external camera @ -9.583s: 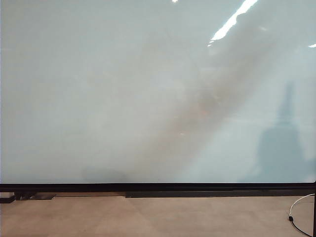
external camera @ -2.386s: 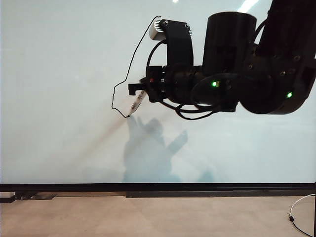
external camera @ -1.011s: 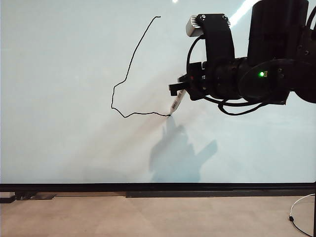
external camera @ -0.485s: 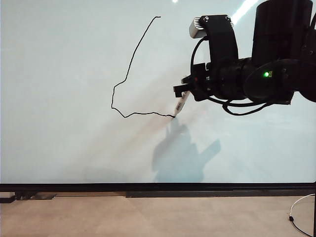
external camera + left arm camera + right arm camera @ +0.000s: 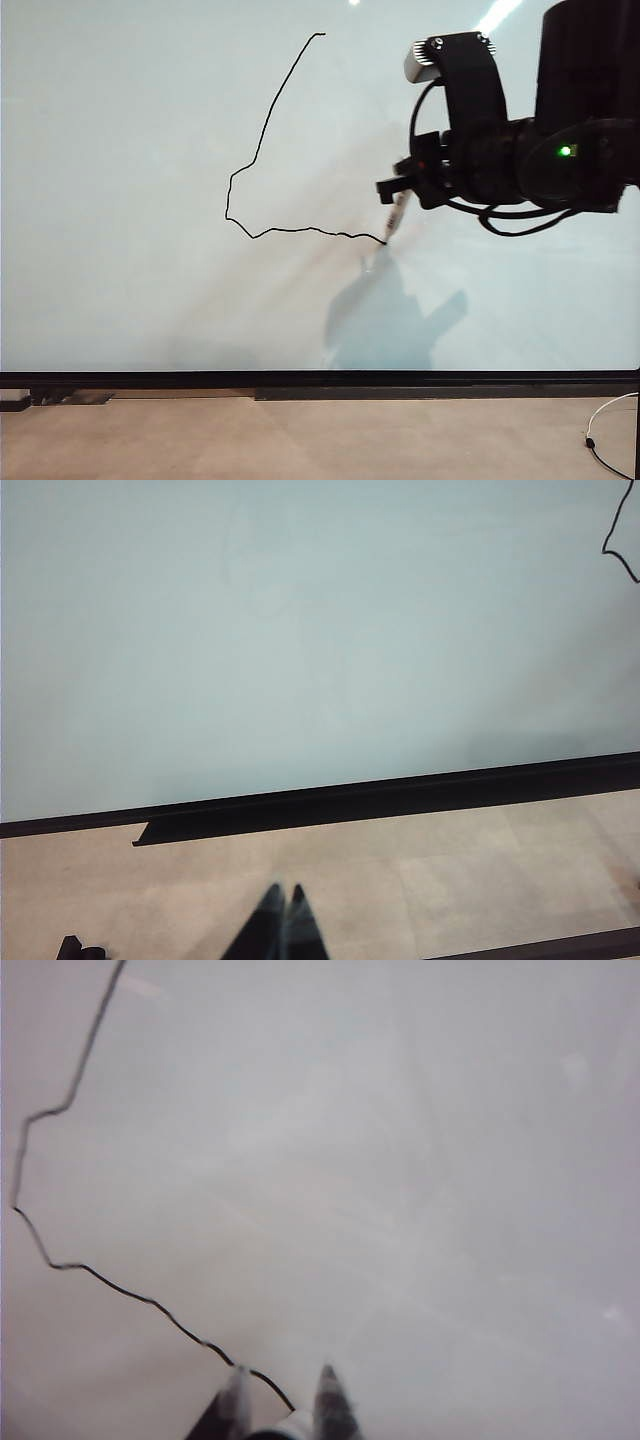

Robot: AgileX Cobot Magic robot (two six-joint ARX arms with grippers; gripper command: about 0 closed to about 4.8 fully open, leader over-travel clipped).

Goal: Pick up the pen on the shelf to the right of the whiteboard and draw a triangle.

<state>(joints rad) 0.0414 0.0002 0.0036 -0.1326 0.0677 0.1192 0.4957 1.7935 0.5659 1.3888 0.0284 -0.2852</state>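
The pen (image 5: pixel 396 215) is pinched between the fingers of the right gripper (image 5: pixel 400 190), which is held out in front of the whiteboard (image 5: pixel 130 300) at mid height, right of centre in the exterior view. The pen is slanted down and to the left, so that its black tip is pressed on the board at the right end of the drawn line; that tilt is judged to let the tip drag without catching. In the right wrist view the two fingertips (image 5: pixel 330 1385) are seen close on either side of the pale barrel (image 5: pixel 285 1428), with the line running up to them. Of the triangle (image 5: pixel 262 140) only two sides are drawn: a wobbly left side from the pointed top down to a kinked corner, and a bottom stroke ending at the tip. The step in hand is judged to be the bottom side, still running on to the right; the closing side to the top is not yet drawn. The left gripper (image 5: pixel 282 920) is parked low, near the floor below the board's black frame (image 5: pixel 400 795), well apart from the drawing, fingers pressed together and holding nothing, presumably kept clear since one arm is enough.
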